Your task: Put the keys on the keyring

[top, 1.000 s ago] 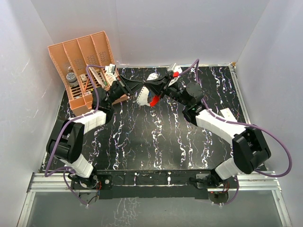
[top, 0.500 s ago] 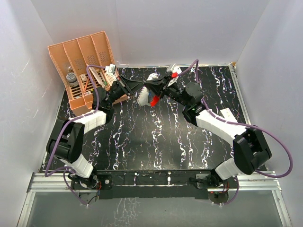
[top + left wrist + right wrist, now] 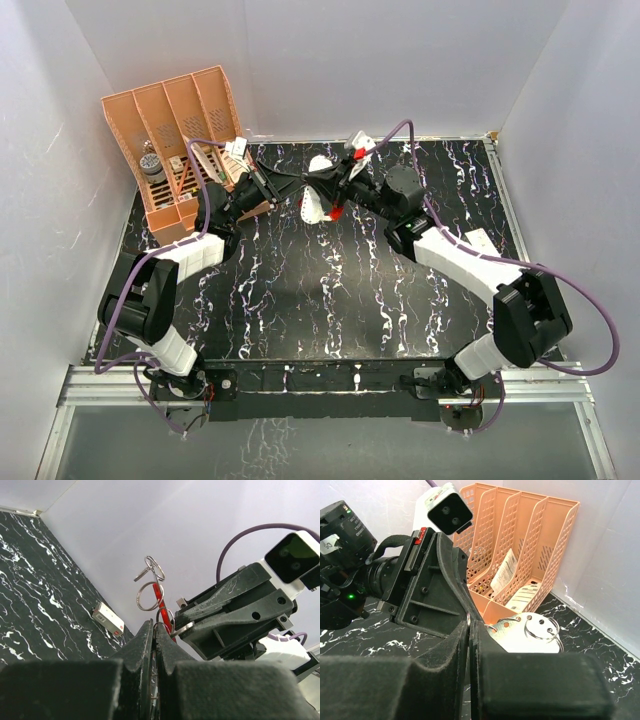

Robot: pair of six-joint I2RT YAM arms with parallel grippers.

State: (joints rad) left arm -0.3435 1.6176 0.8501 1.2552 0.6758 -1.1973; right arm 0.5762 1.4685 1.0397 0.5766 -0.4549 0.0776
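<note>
The keyring hangs above the back of the table between both grippers: its whitish tag with punched holes, its thin red loop, and silvery split rings. My left gripper is shut, with a thin wire ring of the keyring pinched at its tips. My right gripper meets it nose to nose. Its jaws stand all but together, a wire ring caught in the slit. The tag lies just beyond its right finger. I cannot make out the keys; they are hidden.
An orange file organizer holding papers stands at the back left, close behind the left arm. A small white box lies on the black marbled table. White walls close in the back and both sides.
My right gripper has hardly moved, but the tag has shifted a little. The left arm has stayed where it was.
</note>
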